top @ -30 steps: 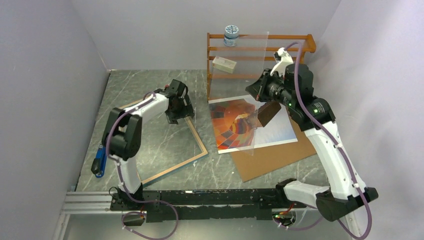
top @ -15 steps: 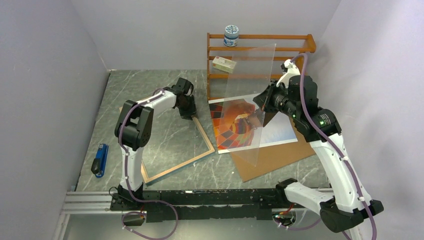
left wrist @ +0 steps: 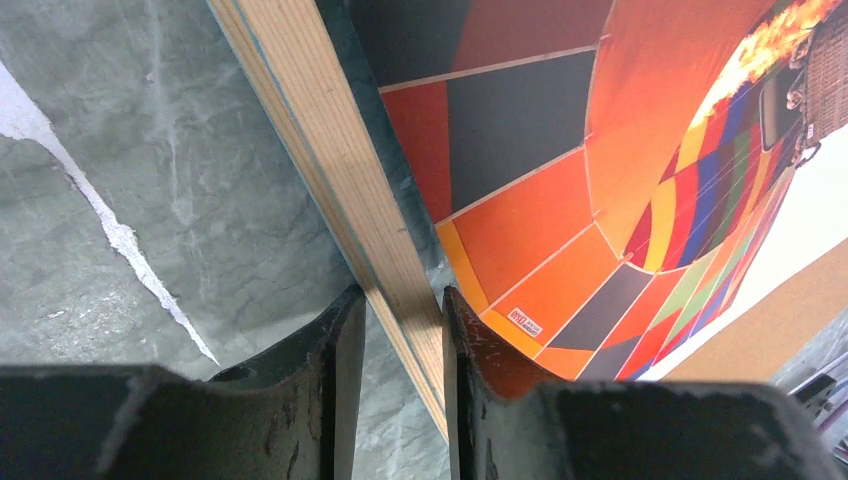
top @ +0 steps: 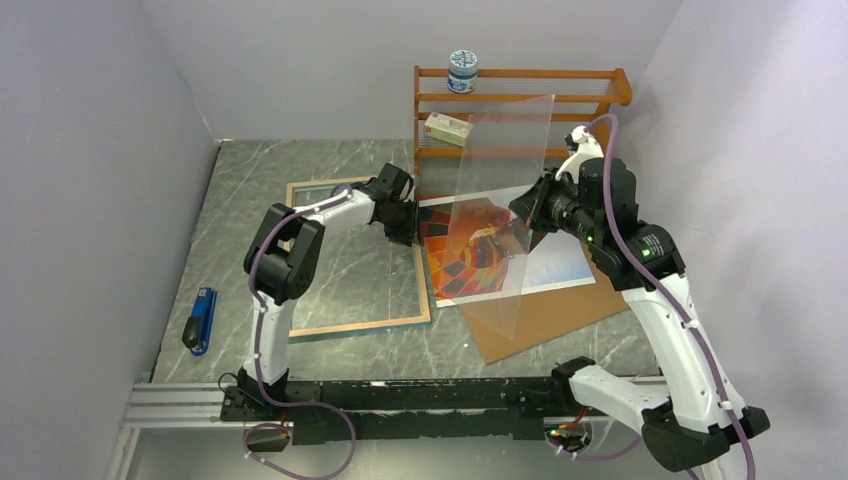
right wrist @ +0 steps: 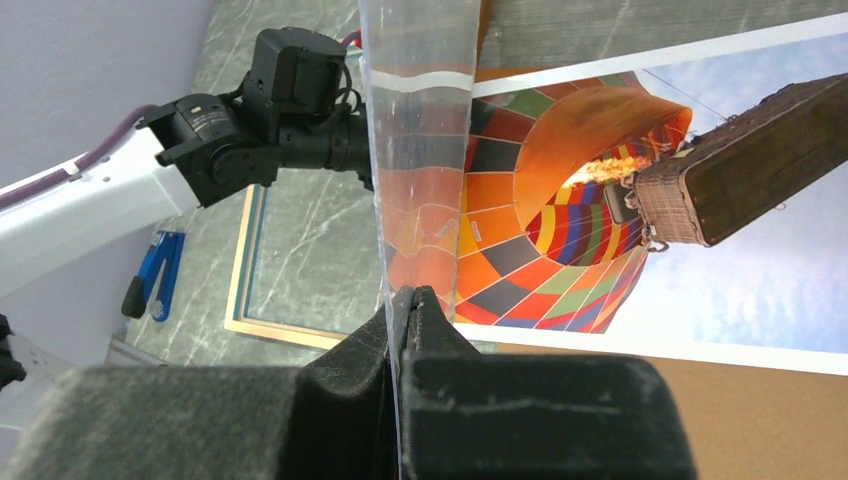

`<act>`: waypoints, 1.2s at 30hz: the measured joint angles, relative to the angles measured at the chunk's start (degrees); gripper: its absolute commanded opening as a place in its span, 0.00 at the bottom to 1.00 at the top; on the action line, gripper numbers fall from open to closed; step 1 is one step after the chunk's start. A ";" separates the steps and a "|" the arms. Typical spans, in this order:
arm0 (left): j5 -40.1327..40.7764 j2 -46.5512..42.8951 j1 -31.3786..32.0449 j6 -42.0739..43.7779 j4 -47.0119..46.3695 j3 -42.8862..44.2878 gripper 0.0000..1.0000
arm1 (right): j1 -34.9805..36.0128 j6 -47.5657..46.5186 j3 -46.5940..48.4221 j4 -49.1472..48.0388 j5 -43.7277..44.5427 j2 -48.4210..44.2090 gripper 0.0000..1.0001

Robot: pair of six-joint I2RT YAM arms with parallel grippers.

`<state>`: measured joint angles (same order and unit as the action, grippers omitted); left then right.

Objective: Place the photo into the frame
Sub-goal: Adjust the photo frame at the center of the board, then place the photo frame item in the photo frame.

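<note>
- On the grey marbled table (top: 250,180), left of centre, the frame (top: 355,325) lies flat with its wood-coloured back up.
- The left gripper (top: 403,218) reaches across to the frame's right rail, about midway along it.
- Seen from the left wrist, its two fingers (left wrist: 335,390) straddle that rail, one on each side and closed against the wood, so it has hold of the frame.
- The photo (top: 560,262) lies picture-up just right of that rail, its left edge running alongside it.
- Its balloon is orange, red and many-coloured against blue sky, with a white border around it.
- Under the photo lies a brown board (top: 560,320), which sticks out at the photo's near and right sides.
- The right gripper (top: 528,215) is pinched tight on the right edge of a clear pane (top: 505,170), about halfway up.
- The pane stands nearly upright above the photo, and the balloon shows through it.
- Whether the pane's lower corner touches the board cannot be told.
- Against the back wall stands an orange-brown rack (top: 520,73), with a jar (top: 463,70) on top and a small box (top: 447,128) one level down.
- A blue tool (top: 200,318) lies by the left wall, well apart from the frame.
</note>
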<state>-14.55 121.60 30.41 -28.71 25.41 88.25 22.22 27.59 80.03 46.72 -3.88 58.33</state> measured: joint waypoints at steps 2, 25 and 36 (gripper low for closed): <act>-0.42 0.07 0.17 0.37 -0.35 0.02 0.34 | 0.00 0.11 0.00 0.00 0.00 -0.42 0.00; 20.55 -33.81 -15.30 -1.46 21.27 0.44 0.93 | 11.17 4.02 13.77 -0.90 -4.90 11.13 0.00; 31.67 -46.23 -27.96 -2.51 30.58 -0.26 0.94 | 22.23 9.88 23.93 -7.67 -6.71 27.06 0.00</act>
<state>17.12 75.37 2.46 -31.22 55.99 87.99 44.45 37.47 103.96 39.05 -10.59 85.38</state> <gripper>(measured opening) 0.938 0.010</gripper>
